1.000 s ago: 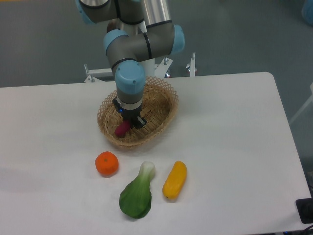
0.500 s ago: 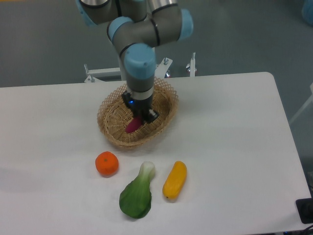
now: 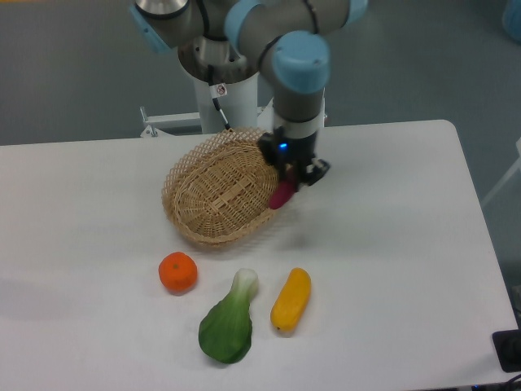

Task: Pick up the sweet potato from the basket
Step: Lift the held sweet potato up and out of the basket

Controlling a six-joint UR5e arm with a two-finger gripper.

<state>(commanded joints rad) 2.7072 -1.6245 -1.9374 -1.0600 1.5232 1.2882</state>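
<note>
Camera view, fingers: the gripper [image 3: 291,180] points down from the arm [image 3: 299,90], its 2 fingers clamped on the sweet potato [image 3: 283,195].
Sweet potato: maroon, tilted, hanging just under the fingers, lifted clear of the basket bottom and overlapping the basket's right rim as seen from here.
Basket: the tan woven basket [image 3: 213,198] sits to the left of the fingers, nothing visible inside it.
Orange fruit: 1 round orange [image 3: 178,273] lies on the table [image 3: 391,244], well down-left of the fingers.
Green vegetable: a leafy bok choy [image 3: 229,321] lies below the fingers, nearer the front edge.
Yellow vegetable: an oblong yellow piece [image 3: 291,299] lies almost straight below the fingers, just beside the bok choy.
</note>
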